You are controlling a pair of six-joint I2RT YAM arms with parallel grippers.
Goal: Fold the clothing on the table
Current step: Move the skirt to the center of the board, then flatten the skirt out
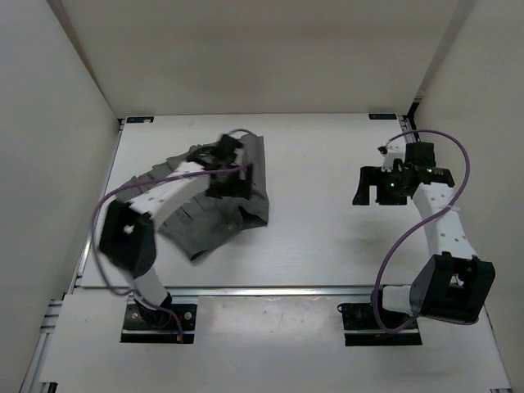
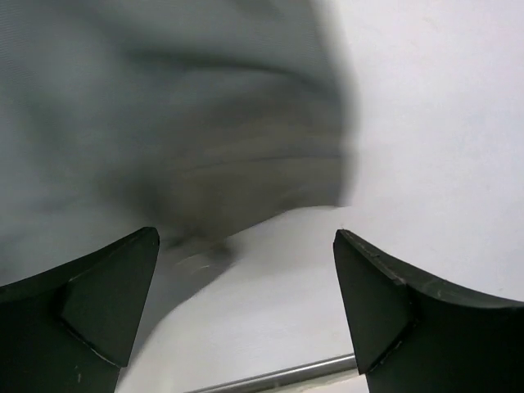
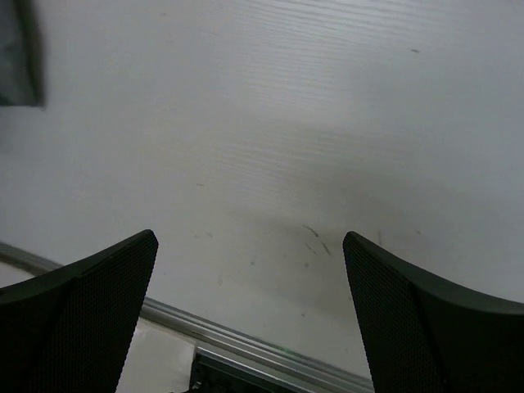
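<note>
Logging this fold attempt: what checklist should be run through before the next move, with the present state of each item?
1. Left jaws open, nothing between them: ok.
2. Right jaws open, over bare table: ok.
3. Clothing wholly on the table, inside the rail: ok.
4. Clothing flat and squared: not ok, rumpled.
5. Which edge lies topmost under the left arm: cannot tell; the arm hides it and the wrist view is blurred.

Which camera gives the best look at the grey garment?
The top external view: it shows nearly all the clothing. The left wrist view gives a blurred close-up; the right wrist view catches only a corner.
</note>
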